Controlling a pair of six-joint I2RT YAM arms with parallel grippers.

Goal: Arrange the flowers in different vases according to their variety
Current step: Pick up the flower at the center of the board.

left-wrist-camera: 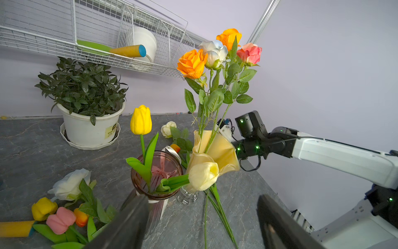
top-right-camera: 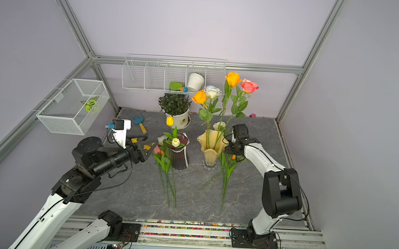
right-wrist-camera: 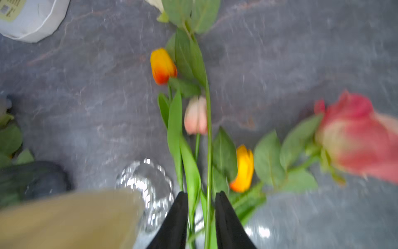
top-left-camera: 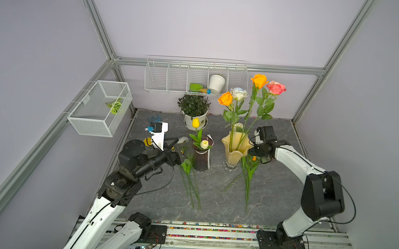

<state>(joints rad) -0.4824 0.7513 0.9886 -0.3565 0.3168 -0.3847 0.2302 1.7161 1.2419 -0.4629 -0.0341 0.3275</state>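
Flower stems [right-wrist-camera: 208, 138] are lying between the jaws of the right pincer [right-wrist-camera: 201, 192], grip impossible to tell; the left pincer [left-wrist-camera: 202, 198] is hovering wide open beside the purple vase [left-wrist-camera: 135, 185].

One purple vase [top-left-camera: 201, 154], one yellow vase [top-left-camera: 236, 149]: two in all. Roses [top-left-camera: 259, 80], seven: two orange, two pink, one cream, two white-blue. Tulips [top-left-camera: 195, 123], eight: three orange, two yellow, two pink, one cream. Wire baskets [top-left-camera: 163, 79], two. Potted plant [top-left-camera: 193, 105], one. Small white pot [top-left-camera: 217, 83], one. Green trowel [top-left-camera: 196, 87], one. Blue rake [top-right-camera: 137, 118], one. Robot arms [top-left-camera: 294, 160], two.
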